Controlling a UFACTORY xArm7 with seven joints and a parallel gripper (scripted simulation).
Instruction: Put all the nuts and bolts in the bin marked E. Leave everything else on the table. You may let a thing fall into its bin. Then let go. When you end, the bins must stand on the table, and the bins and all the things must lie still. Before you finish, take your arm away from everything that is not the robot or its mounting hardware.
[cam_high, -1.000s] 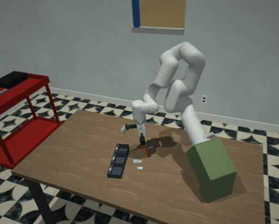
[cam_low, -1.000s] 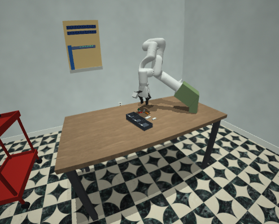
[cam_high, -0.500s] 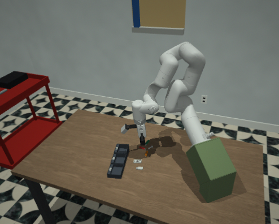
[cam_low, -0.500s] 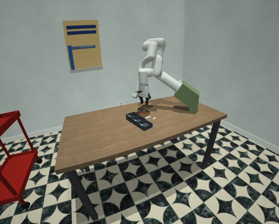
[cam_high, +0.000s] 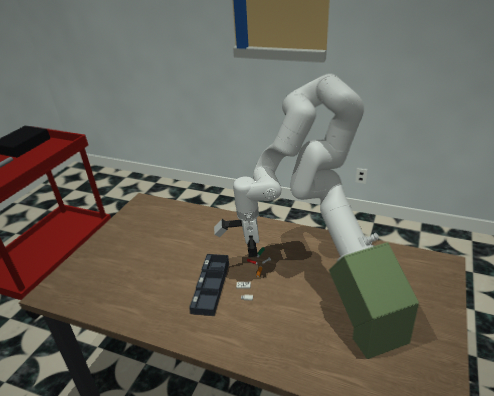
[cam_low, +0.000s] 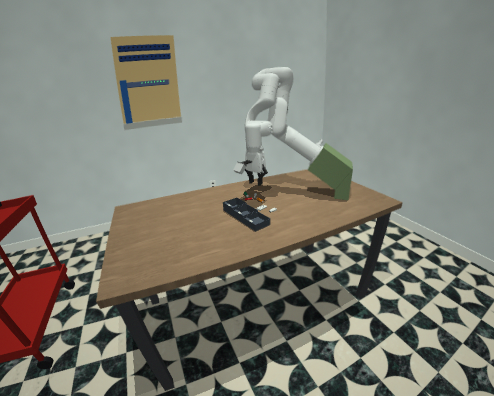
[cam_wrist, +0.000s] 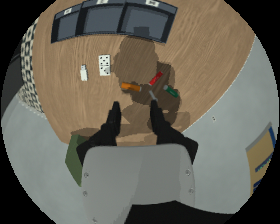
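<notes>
A small grey bolt-like piece (cam_wrist: 153, 95) (cam_high: 266, 260) lies on the table among coloured pieces, just beyond the right fingertip in the wrist view. No other nut or bolt can be made out. A dark row of three joined bins (cam_high: 202, 312) (cam_low: 240, 218) (cam_wrist: 171, 25) stands on the table. Each bin has a small pale label, too small to read, so I cannot tell which is E. My gripper (cam_wrist: 135, 107) (cam_low: 255, 183) is open, pointing down above the table near the pieces, with nothing between its fingers.
Close to the grey piece lie an orange piece (cam_wrist: 131, 87) (cam_high: 259, 271), a red piece (cam_wrist: 155, 78) and a green piece (cam_wrist: 171, 91). A white domino-like tile (cam_wrist: 104, 65) (cam_high: 243, 285) and a small white stick (cam_wrist: 83, 73) (cam_high: 247, 297) lie beside the bins. A green block (cam_high: 380, 285) surrounds the arm's base.
</notes>
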